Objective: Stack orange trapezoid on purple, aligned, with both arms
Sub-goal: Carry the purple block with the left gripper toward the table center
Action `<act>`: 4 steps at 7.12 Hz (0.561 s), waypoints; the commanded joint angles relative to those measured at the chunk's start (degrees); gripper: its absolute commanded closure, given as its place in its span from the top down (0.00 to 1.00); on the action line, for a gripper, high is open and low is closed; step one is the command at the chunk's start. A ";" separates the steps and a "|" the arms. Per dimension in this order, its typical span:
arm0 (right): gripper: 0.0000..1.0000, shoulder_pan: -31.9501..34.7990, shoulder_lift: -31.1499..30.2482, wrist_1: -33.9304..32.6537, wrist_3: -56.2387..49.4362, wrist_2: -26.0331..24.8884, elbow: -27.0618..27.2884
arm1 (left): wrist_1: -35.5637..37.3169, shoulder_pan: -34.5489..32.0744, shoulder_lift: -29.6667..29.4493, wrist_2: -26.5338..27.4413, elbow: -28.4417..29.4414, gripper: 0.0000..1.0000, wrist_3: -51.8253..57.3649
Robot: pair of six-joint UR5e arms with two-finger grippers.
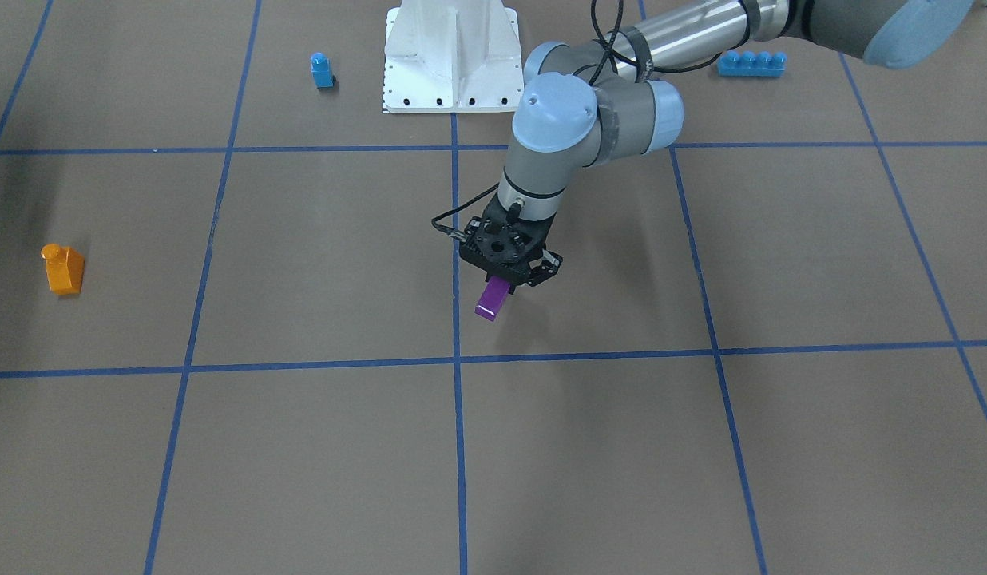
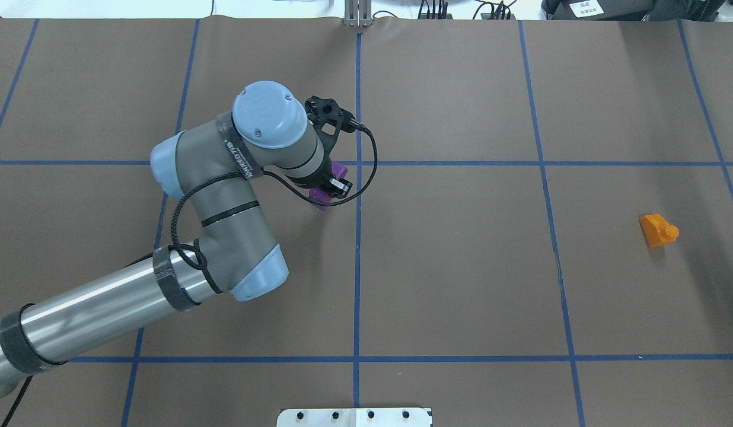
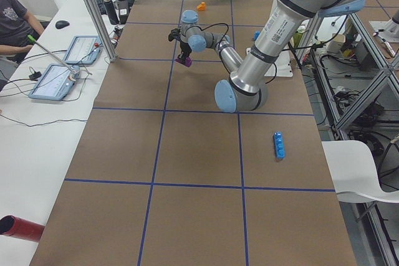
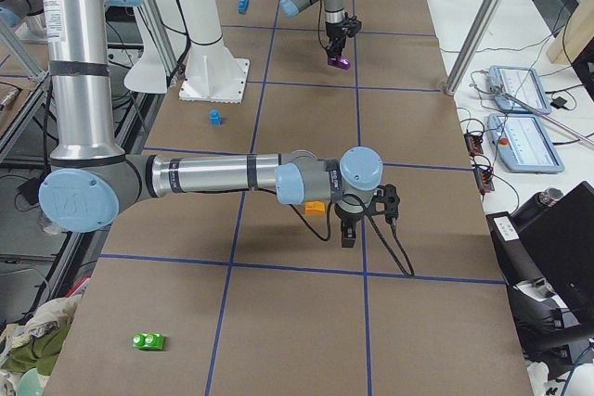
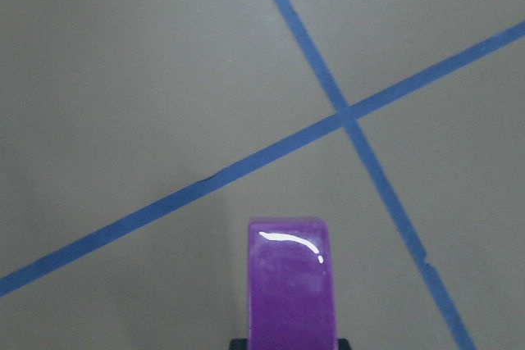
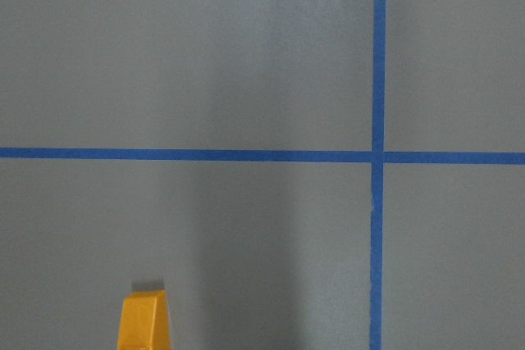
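Note:
My left gripper (image 1: 516,276) is shut on the purple block (image 1: 492,302), which hangs just above the table by the centre tape crossing. Most of this purple block (image 2: 341,171) is hidden under the wrist in the overhead view. In the left wrist view the purple block (image 5: 292,284) juts out at the bottom centre. The orange trapezoid (image 1: 64,269) lies alone on the table, far to the robot's right (image 2: 658,230). My right gripper (image 4: 349,232) shows in the exterior right view, beside the orange trapezoid (image 4: 316,208); I cannot tell whether it is open or shut. The orange trapezoid (image 6: 145,324) sits at the bottom edge of the right wrist view.
A small blue single-stud block (image 1: 322,70) and a long blue brick (image 1: 751,63) flank the white base plate (image 1: 451,56). A green block (image 4: 148,341) lies at the table's right end. A person and tablets (image 3: 65,66) are at a side desk.

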 commanded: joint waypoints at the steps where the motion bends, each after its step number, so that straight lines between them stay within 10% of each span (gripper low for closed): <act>1: 1.00 0.00 0.00 0.00 0.03 0.63 -0.11 | -0.28 0.74 -5.06 0.08 6.88 0.00 1.01; 4: 1.00 0.00 0.09 0.00 0.03 0.63 -0.20 | -0.72 1.97 -6.65 0.34 10.06 0.01 1.19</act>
